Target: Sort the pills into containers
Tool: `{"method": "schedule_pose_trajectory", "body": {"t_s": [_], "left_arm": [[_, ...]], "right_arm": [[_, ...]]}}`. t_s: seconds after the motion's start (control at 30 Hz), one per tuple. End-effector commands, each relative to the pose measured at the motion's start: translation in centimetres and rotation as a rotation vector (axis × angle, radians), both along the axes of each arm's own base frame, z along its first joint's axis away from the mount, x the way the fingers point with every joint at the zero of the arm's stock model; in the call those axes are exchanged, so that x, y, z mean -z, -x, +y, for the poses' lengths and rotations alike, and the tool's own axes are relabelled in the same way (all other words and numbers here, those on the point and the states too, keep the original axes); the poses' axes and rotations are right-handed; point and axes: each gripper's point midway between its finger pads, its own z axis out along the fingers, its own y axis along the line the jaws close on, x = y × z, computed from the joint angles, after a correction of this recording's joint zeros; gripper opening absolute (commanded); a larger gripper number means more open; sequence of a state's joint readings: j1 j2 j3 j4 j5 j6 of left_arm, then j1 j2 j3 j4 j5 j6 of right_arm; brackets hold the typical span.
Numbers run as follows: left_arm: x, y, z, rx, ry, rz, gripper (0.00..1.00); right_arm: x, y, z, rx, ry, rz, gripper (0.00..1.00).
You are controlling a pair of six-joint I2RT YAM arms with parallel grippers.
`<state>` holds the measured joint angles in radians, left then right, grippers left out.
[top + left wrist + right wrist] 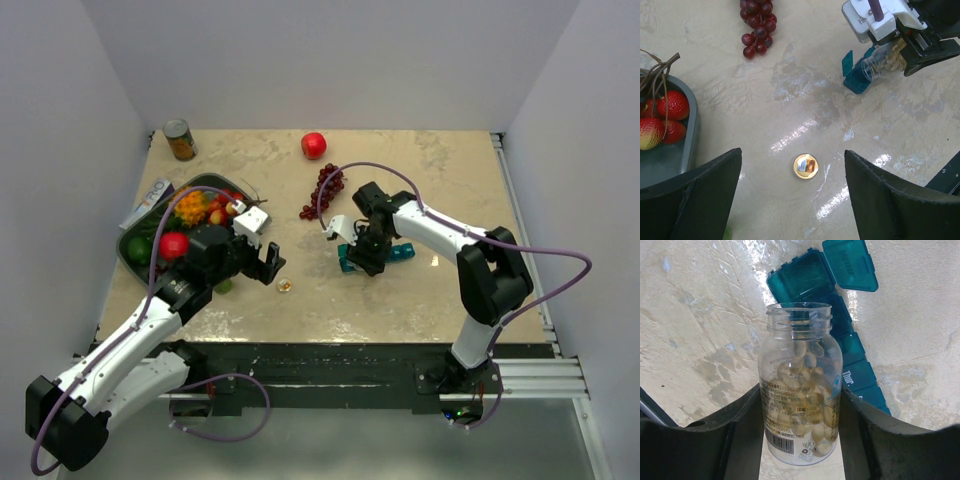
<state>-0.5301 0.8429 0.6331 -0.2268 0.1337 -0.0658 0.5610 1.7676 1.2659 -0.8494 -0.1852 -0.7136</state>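
Note:
My right gripper (800, 435) is shut on a clear pill bottle (800, 385) with no cap, holding yellowish pills. The bottle is tipped, its mouth over the teal-blue pill organiser (840, 315), whose end compartment has its lid open. In the top view the right gripper (368, 250) is over the organiser (400, 252). The left wrist view shows the bottle (882, 62) and organiser (857, 80) at top right. My left gripper (792, 200) is open and empty above a gold bottle cap (805, 166) on the table, also seen from the top (285, 286).
A dark green tray (140, 250) of fruit stands at the left, with strawberries (670, 107) near my left gripper. Dark red grapes (325, 190), a red apple (314, 145) and a tin can (180, 140) lie farther back. A box (148, 200) lies beside the tray.

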Motion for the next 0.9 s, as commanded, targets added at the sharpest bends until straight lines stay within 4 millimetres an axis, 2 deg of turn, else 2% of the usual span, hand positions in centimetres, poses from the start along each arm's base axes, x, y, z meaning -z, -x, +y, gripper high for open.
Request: {"method": "schedule_pose_trajectory", "body": {"t_s": [0.0,0.87], "left_arm": [[-1.58,-0.45,0.11,-0.001,0.011,-0.054,0.87],[-1.46,-0.48,0.16,-0.004,0.008,-0.053,0.87]], "right_arm": [[-0.83,-0.66,0.39,0.01,0.003,-0.02,0.0],[-0.91,-0.61,0.45,0.008,0.004,-0.015,0.0]]}}
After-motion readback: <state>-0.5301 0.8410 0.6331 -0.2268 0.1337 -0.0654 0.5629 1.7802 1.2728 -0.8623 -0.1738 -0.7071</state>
